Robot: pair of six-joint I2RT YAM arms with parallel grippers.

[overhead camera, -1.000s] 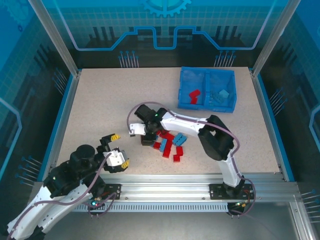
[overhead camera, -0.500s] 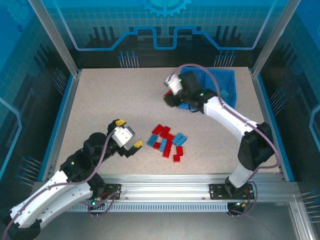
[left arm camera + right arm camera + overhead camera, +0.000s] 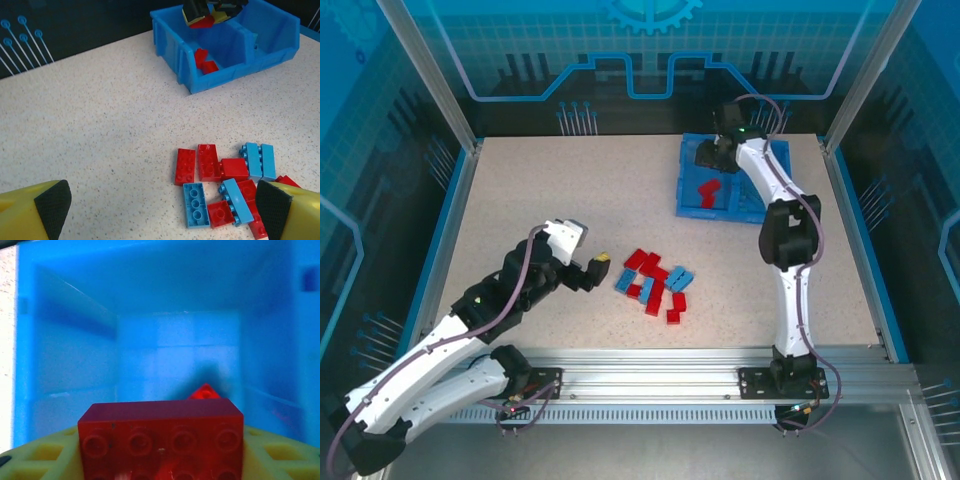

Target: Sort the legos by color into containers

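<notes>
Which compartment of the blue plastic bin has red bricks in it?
The left compartment in the top view: red rectangular plastic bricks lie on its floor, and the right pincer holds one more red brick above it.

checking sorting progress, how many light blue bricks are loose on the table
4. Two light blue plastic bricks lie side by side at the pile's far right, one at its near left, one just right of that. Others may hide under the red plastic bricks.

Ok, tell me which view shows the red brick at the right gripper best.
Right wrist: the red brick sits large and close, studs clear, in the right gripper above the bin. Left wrist shows a distant red sliver; top external, too small to tell.
</notes>
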